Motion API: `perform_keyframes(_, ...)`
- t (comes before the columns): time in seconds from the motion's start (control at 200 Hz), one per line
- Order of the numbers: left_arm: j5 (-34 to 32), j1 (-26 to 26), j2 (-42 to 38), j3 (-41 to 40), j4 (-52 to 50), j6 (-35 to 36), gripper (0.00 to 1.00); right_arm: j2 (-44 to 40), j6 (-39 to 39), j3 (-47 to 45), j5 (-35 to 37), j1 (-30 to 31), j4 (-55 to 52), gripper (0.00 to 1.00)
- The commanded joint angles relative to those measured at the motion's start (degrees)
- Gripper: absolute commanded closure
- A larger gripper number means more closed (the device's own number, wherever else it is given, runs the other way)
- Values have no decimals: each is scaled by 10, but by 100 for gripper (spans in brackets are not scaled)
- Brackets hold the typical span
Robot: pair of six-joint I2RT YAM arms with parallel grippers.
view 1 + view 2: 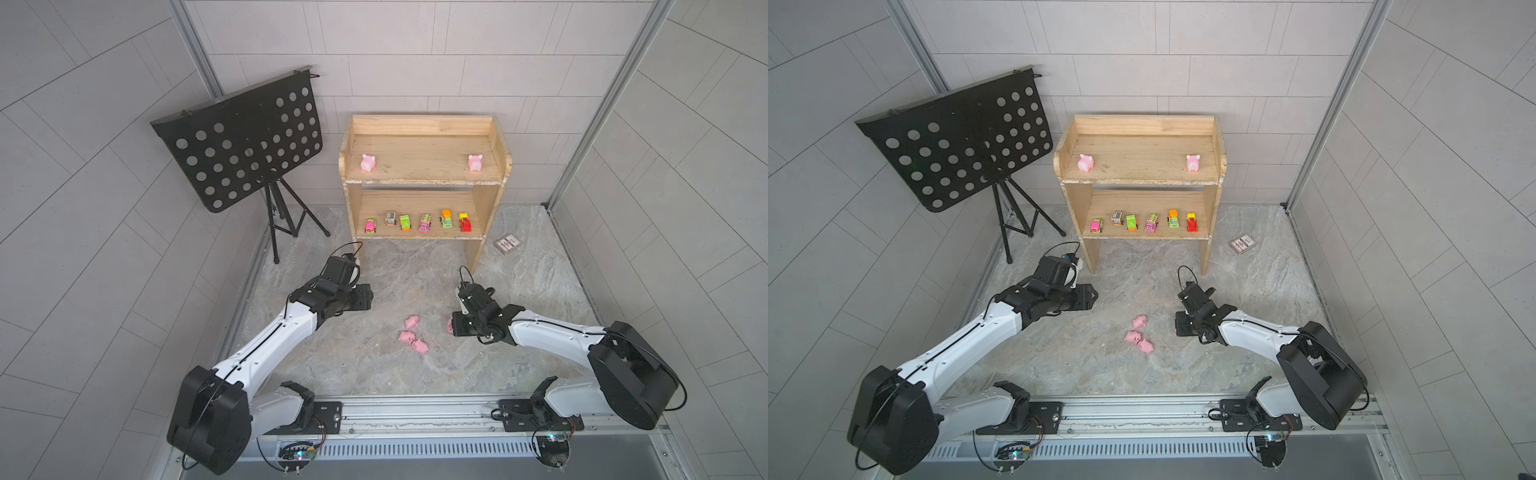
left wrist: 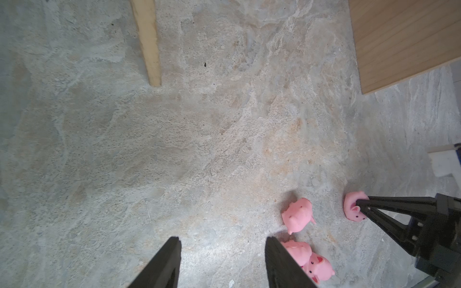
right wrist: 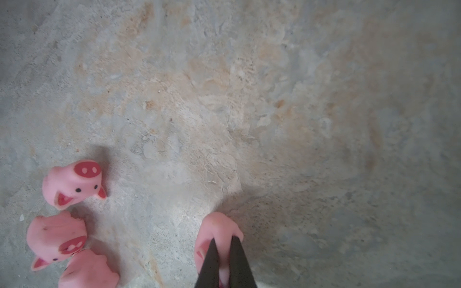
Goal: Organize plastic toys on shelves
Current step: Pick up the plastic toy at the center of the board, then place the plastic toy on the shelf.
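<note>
**Right end effector pinches a pig on the table**

The right end effector (image 3: 224, 240) has its jaws drawn almost together on a pink pig (image 3: 218, 224). The soft body is pinched between the two black fingers. This pig is low at the table (image 1: 365, 374), just off the centre toward 4 o'clock. Whether it has left the surface cannot be told.

Three loose pigs lie at 9 o'clock of the pinched one, near it but apart. A lone pig (image 1: 412, 321) is at the 12 o'clock end of the group. At 6 o'clock of it, a second pig (image 1: 406, 336) and a third pig (image 1: 421, 345) touch each other.

The left end effector (image 2: 222, 239) hangs over the table at 10 o'clock of the group. Its jaws stand well apart with nothing between them.

The shelves (image 1: 424, 182) stand at 12 o'clock on the table, against the back wall. The top board carries two upright pigs, well apart. One shelf pig (image 1: 368, 162) is at the 9 o'clock end and the other shelf pig (image 1: 475, 162) at the 3 o'clock end.

Six vehicles line the front of the lower board. From 9 to 3 o'clock they are:
- a pink car (image 1: 370, 226)
- a grey truck (image 1: 390, 217)
- a green truck (image 1: 405, 222)
- a pink bus (image 1: 424, 223)
- an orange-topped truck (image 1: 446, 219)
- a red-and-yellow truck (image 1: 465, 222)

A black music stand (image 1: 241, 141) is at 10 o'clock. A card packet (image 1: 508, 243) lies flat at 2 o'clock.
</note>
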Motion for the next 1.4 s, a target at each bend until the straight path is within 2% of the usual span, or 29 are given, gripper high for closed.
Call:
perform_keyframes(0.0,-6,3,3,3,-5,7,40,-28,-12,1,7,1,-35,100)
perform_keyframes(0.11,-6,3,3,3,-4,6,40,-62,-29,19,-19,0,-56,100)
perform_keyframes(0.305,-5,3,3,3,-4,6,40,-108,-70,131,-60,-4,-116,100)
perform_keyframes(0.53,-4,3,2,4,-3,7,39,-119,-116,271,-85,-12,-170,100)
perform_keyframes(0.855,-3,3,1,7,-5,7,40,-43,-183,509,-88,-38,-248,100)
perform_keyframes(1.081,-1,3,2,8,-5,7,40,26,-187,655,-113,-65,-268,100)
perform_keyframes(1.396,3,3,4,6,-3,5,39,92,-169,780,-120,-102,-284,100)
